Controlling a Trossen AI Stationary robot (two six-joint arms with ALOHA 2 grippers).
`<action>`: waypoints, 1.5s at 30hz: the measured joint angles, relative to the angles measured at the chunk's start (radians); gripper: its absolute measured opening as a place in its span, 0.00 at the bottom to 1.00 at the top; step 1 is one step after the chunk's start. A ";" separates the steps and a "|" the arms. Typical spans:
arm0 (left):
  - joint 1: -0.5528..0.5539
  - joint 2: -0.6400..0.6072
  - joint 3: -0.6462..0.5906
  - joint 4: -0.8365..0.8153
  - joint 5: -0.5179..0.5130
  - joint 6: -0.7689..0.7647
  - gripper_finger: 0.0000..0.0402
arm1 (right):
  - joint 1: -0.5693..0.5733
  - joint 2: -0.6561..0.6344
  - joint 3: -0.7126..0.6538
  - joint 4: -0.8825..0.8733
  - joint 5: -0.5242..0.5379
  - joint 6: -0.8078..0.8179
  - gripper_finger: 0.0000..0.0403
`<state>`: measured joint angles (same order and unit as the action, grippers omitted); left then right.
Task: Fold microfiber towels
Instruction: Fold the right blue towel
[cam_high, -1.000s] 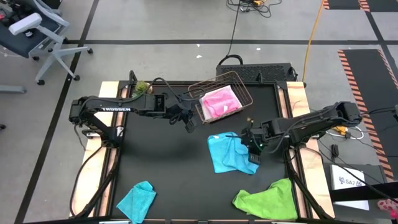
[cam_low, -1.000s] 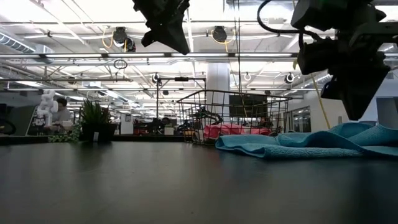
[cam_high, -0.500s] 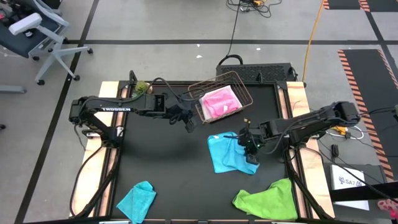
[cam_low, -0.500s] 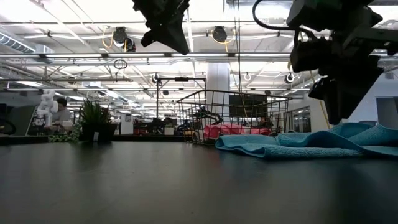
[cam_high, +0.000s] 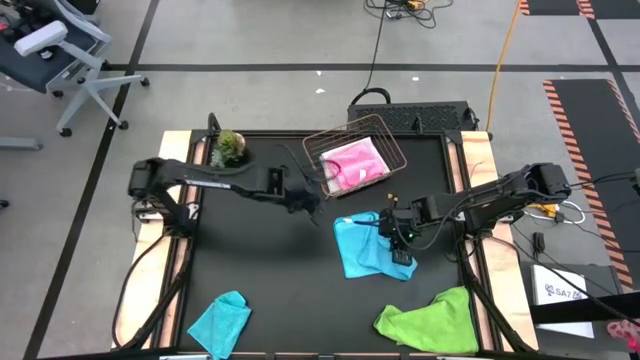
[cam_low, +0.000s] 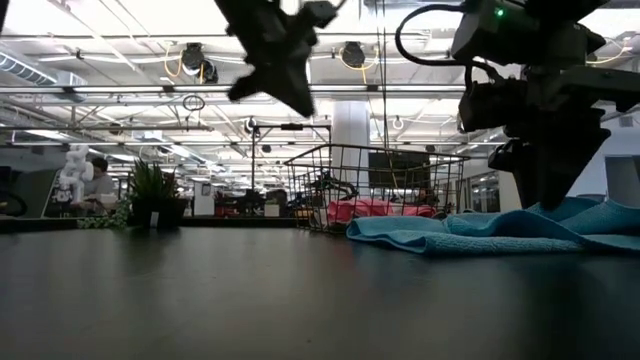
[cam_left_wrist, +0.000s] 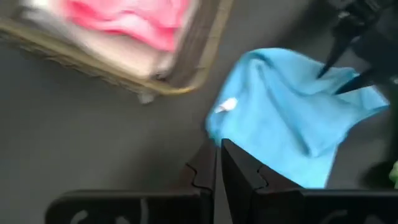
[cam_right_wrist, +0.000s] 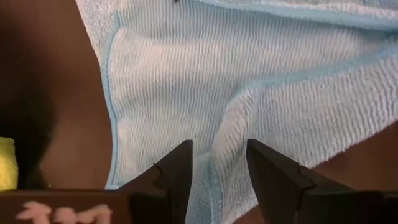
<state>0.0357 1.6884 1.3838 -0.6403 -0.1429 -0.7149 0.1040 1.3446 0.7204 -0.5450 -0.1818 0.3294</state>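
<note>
A sky blue towel (cam_high: 358, 252) lies crumpled on the black table right of centre. My right gripper (cam_high: 398, 245) is open and points down at the towel's right part, with a raised fold (cam_right_wrist: 217, 134) between its fingers. My left gripper (cam_high: 313, 207) is shut and empty, hanging high above the table (cam_low: 290, 95) left of the towel and near the basket. A hot pink towel (cam_high: 352, 163) lies folded in the wire basket (cam_high: 385, 140), with something pale under it. A teal towel (cam_high: 220, 320) and a lime green towel (cam_high: 430, 320) lie crumpled at the near edge. My right gripper comes at the sky blue towel from above, slanting down. Its open fingers (cam_right_wrist: 177, 165) stand on either side of a raised fold of the cloth. Whether they touch the cloth, I cannot tell. The towel lies slack on the table.
A small green plant (cam_high: 230, 148) stands at the far left corner of the table. The wire basket sits at the far edge, just behind the sky blue towel. Bare black table (cam_high: 260, 270) lies between the two arms and in front of the left arm.
My left gripper has gone toward the table's right edge and down, nearer the sky blue towel, and has rolled about its own axis. My right gripper has shifted a little toward the table's left and sunk over the towel. The towels lie as before.
</note>
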 joint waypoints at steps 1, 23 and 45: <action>-0.007 0.018 0.000 0.010 0.013 -0.008 0.06 | 0.000 -0.003 0.000 -0.001 0.000 0.003 0.35; -0.047 0.341 -0.001 0.207 0.151 -0.179 0.06 | 0.000 -0.004 0.000 -0.007 0.002 0.024 0.35; 0.033 0.342 0.000 0.145 -0.122 -0.061 0.06 | 0.000 -0.004 0.000 -0.030 0.002 0.021 0.35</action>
<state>0.0691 2.0300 1.3838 -0.4955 -0.2646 -0.7756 0.1036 1.3407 0.7200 -0.5748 -0.1795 0.3500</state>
